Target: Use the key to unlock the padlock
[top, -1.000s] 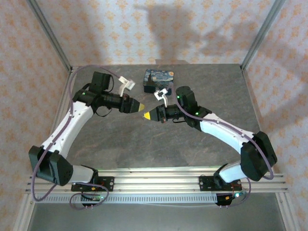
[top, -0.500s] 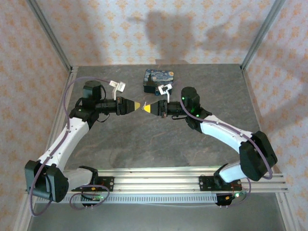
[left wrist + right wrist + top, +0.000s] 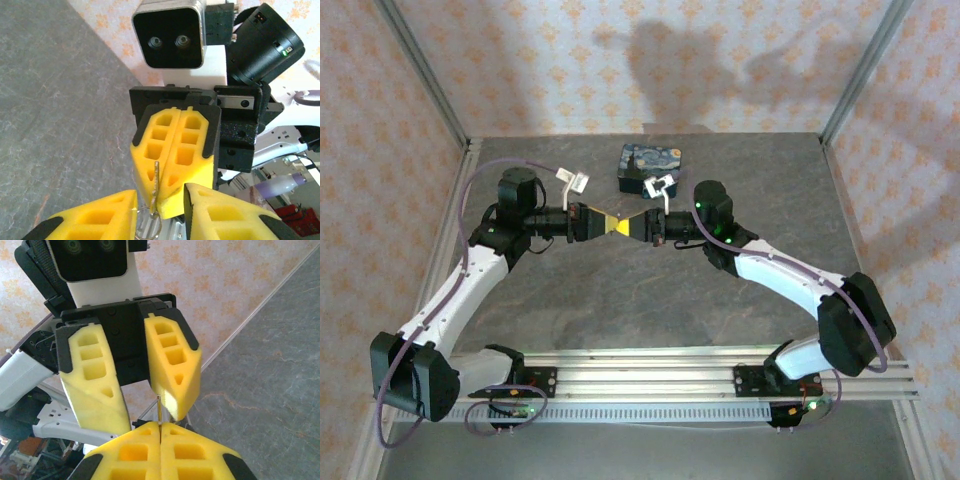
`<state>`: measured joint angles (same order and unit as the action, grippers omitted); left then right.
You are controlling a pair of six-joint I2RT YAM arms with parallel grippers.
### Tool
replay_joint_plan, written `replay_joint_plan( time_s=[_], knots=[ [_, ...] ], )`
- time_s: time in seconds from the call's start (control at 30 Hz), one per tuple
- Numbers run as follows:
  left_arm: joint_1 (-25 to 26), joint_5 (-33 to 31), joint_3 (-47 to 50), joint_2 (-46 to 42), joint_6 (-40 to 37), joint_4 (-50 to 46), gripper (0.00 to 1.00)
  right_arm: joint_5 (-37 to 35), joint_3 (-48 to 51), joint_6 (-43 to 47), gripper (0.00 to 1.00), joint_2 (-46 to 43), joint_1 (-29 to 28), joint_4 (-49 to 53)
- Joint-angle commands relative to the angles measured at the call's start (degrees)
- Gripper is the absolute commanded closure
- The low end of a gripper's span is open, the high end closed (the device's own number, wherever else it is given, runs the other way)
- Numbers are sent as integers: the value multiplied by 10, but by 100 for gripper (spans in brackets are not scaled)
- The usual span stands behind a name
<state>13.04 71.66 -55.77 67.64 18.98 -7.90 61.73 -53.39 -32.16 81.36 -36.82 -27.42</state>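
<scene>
One key (image 3: 159,411) points toward left tool (image 3: 607,222).

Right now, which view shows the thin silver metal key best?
Left wrist view: the thin silver metal key stands clear against the right hand's yellow pads. Right wrist view shows a sliver; in the top view it is too small to tell.

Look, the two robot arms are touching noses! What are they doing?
They meet tip to tip above the table. The right gripper is shut on a thin metal key, holding it out. The left gripper stands open around the key, about to take it, I think. The painted box sits at the back.
</scene>
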Motion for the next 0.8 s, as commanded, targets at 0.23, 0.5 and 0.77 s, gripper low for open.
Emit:
replay_joint_plan(
  time_s=[0.23,0.5,0.77],
  knots=[
    [2,22,1,-4,-25,-16,81,2,-17,5,100,-10,-2,-17],
    [1,18,8,-8,-26,-18,82,-7,-14,1,100,-14,0,-21],
    [1,18,9,-7,-27,-22,100,-12,-12,-16,100,-12,1,-39]
  ],
)
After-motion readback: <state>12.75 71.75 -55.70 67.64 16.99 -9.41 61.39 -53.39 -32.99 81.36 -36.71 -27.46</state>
